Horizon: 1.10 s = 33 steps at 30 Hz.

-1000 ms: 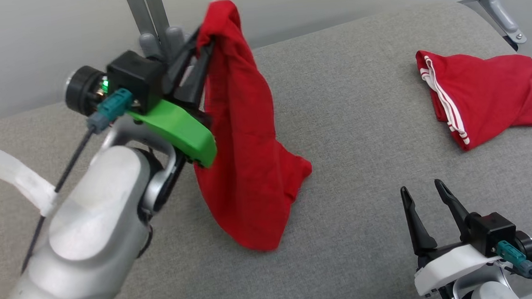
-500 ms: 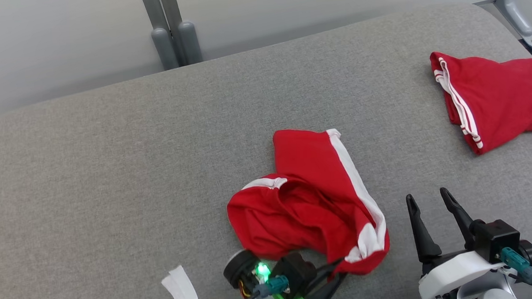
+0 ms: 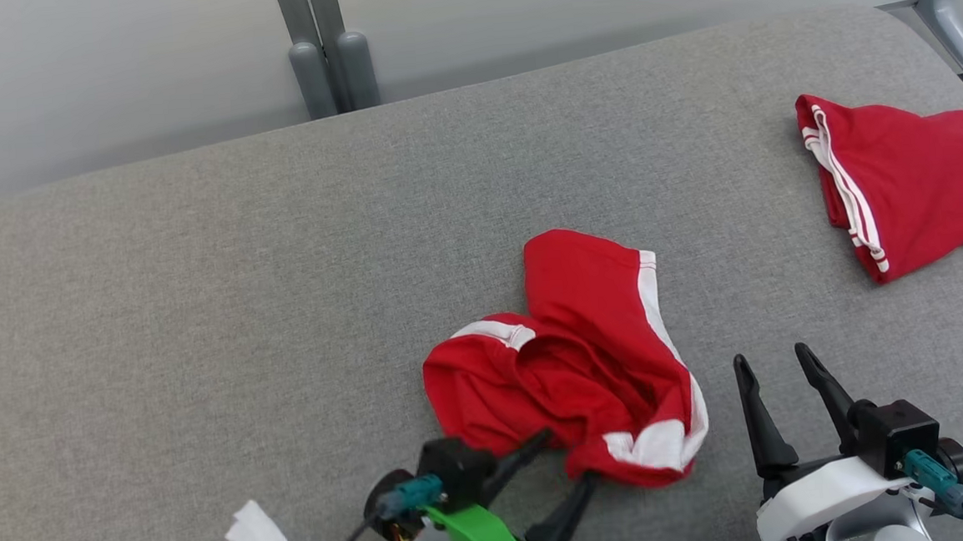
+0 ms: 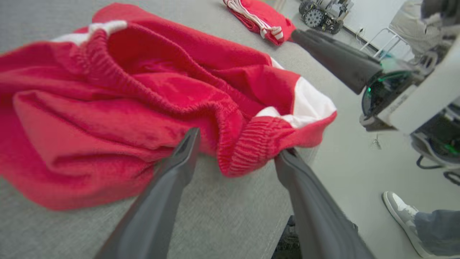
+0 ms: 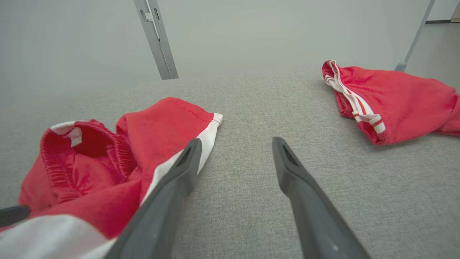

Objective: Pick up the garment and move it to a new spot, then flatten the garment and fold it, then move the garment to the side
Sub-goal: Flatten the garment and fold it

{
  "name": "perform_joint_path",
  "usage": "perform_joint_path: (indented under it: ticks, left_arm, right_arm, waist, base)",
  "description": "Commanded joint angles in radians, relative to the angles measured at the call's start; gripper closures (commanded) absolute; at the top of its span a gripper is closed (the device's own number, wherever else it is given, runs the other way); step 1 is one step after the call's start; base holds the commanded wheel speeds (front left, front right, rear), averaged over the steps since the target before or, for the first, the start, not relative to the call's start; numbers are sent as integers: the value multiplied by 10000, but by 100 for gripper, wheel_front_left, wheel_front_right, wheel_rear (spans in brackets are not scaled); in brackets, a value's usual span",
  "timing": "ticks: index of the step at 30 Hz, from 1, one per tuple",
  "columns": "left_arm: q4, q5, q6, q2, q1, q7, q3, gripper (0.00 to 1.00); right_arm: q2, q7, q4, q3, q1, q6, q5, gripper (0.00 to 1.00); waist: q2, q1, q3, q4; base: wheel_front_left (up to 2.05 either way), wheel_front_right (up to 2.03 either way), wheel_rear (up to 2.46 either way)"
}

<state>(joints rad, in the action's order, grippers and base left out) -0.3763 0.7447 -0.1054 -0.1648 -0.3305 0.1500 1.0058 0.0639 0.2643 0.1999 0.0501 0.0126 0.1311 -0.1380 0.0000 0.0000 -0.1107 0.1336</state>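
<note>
Red garment (image 3: 571,365) is down on the grey fabric-covered desk (image 3: 199,304), centre-right and near the front edge. It's crumpled in a heap w/ the elastic waistband (image 4: 248,151) rolled up toward the robot, and one leg w/ a white side stripe (image 3: 647,262) lying out flatter behind. Left end effector (image 3: 567,459) is spread wide, tips either side of that waistband bulge, not clamping anything as far as I can see. Right end effector (image 3: 769,356) is likewise spread w/ nothing between, hovering just beside the heap's right edge. So I'd say the move to a new spot is about done and flattening is the step in hand. To do it well, IMO, each side should take one end of the waistband, a single layer pref., not a bunched wad, b/c the cloth is doubled on itself and a thick pinch would prob. just drag the lump. Then pull the two ends apart sideways, low over the desk, and draw toward the robot so the legs trail out straight. Watch the front edge; the heap sits close to it. The second red garment (image 3: 911,186) lies well apart at the far right, so keep clear of it.
</note>
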Motion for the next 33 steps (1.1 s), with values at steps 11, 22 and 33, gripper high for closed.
perform_joint_path:
  ticks: [11, 22, 33]
  left_arm:
    - [3130, 1794, 1834, -2263, -18, -1775, -2412, 0]
    - [665, 4075, 1092, -1949, -345, -4125, -2636, 0]
    - [-411, 3518, 241, -1507, -843, -3465, -2227, 100]
  right_arm:
    - [-31, -4, 43, 111, -181, -5, -72, 0]
    - [-76, -4, 113, 175, -414, -5, -183, 0]
    - [-117, -4, 155, 87, -316, -5, -209, 0]
  waist:
    - [0, 0, -40, 376]
    - [0, 0, -379, 1117]
    - [0, 0, -385, 1405]
  base:
    - [0, 0, 0]
    - [0, 0, 0]
    - [0, 0, 0]
